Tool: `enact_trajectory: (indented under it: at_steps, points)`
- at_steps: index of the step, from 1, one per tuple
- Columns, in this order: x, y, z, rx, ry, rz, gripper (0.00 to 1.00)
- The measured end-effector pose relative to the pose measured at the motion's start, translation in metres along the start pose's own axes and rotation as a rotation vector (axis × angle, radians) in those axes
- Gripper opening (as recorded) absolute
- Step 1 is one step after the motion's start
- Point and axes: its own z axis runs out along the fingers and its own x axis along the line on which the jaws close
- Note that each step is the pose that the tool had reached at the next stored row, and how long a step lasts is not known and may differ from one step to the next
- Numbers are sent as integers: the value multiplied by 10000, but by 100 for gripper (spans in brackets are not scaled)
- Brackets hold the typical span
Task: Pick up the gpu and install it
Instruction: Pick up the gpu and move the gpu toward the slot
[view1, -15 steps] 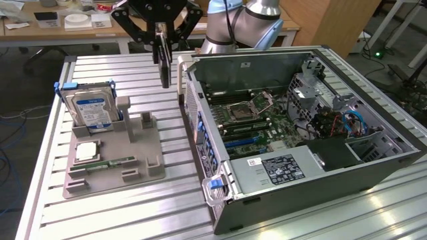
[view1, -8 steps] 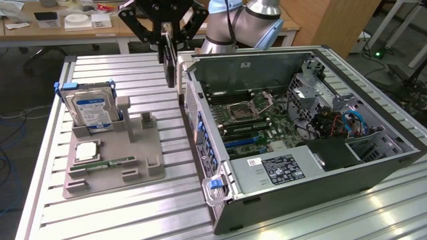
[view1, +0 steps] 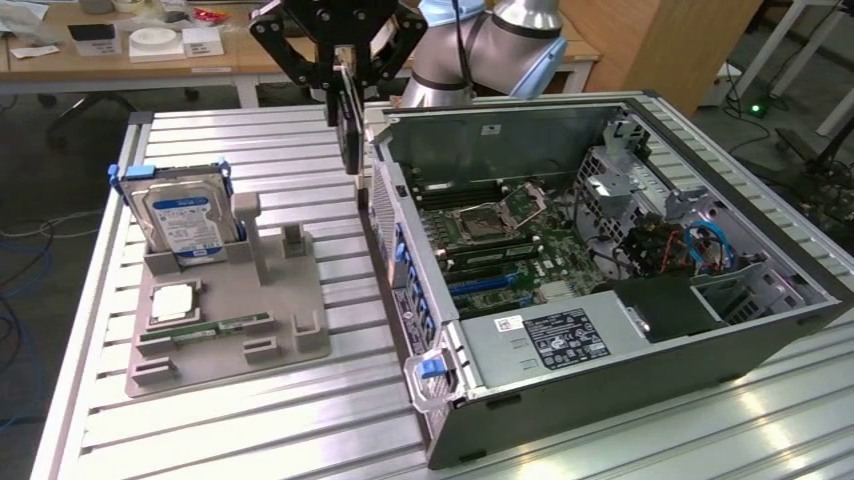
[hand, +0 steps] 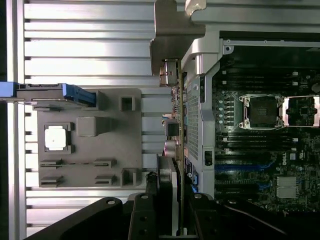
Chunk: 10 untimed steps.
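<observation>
Black jaws grip the thin dark circuit card (view1: 350, 135) (upright, edge-on) just beside the open grey computer case (view1: 601, 400).

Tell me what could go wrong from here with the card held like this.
The gpu hangs edge-down from the hand, gripped only at its top, so it might swing or slip.
It sits just outside the case's rear wall; its lower edge could clip that wall moving inward.
The blue slots are narrow; slight tilt could jam it.

gpu (view1: 350, 130): stood edge-on, face hidden, top end covered by gripper (view1: 344, 72).
power supply label (view1: 567, 337): print was too small to read.
arm (view1: 487, 45): upper part was cropped.
</observation>
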Motion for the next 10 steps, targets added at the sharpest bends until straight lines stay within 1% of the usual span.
enact_trajectory:
  at_steps: [10]
  points:
    - [-105, 2, 3, 1, 0, 0, 28]
